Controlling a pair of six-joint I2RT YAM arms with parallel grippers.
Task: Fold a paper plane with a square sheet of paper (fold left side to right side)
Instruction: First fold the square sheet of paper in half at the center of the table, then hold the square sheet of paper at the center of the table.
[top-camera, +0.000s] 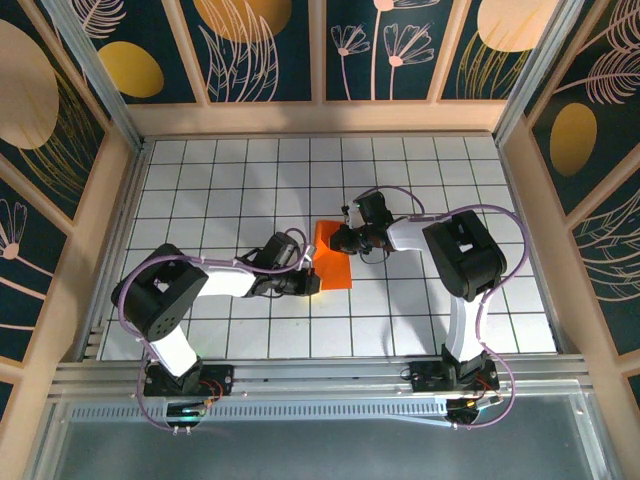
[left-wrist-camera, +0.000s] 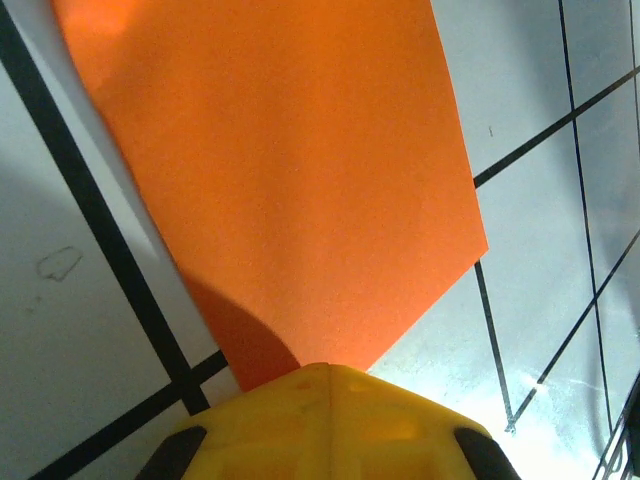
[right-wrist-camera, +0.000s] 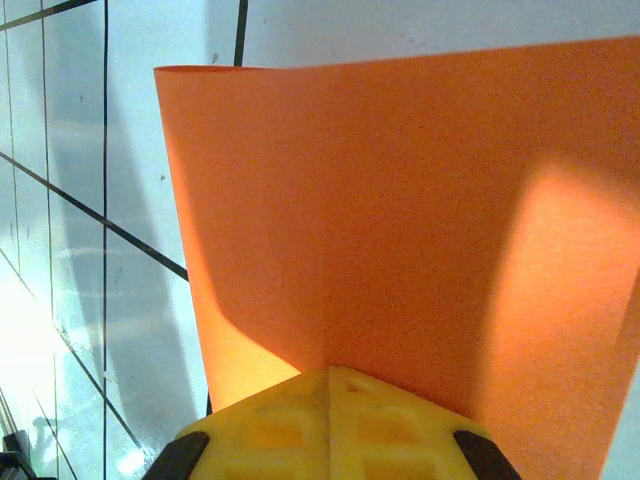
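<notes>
Elbows bent inward, left hand (top-camera: 311, 282) and right hand (top-camera: 340, 240) each press down on the square sheet of paper (top-camera: 331, 258).

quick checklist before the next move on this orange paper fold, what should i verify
1. Left claw shut and pressing on the square sheet of paper: ok.
2. Right claw shut and pressing on the same sheet: ok.
3. Sheet free of tears in both wrist views: ok.
4. Fold pressed flat: not ok; the right wrist view shows a rounded bend at the sheet's edge, not a crease.
5. Edges lined up for the fold: cannot tell.
</notes>
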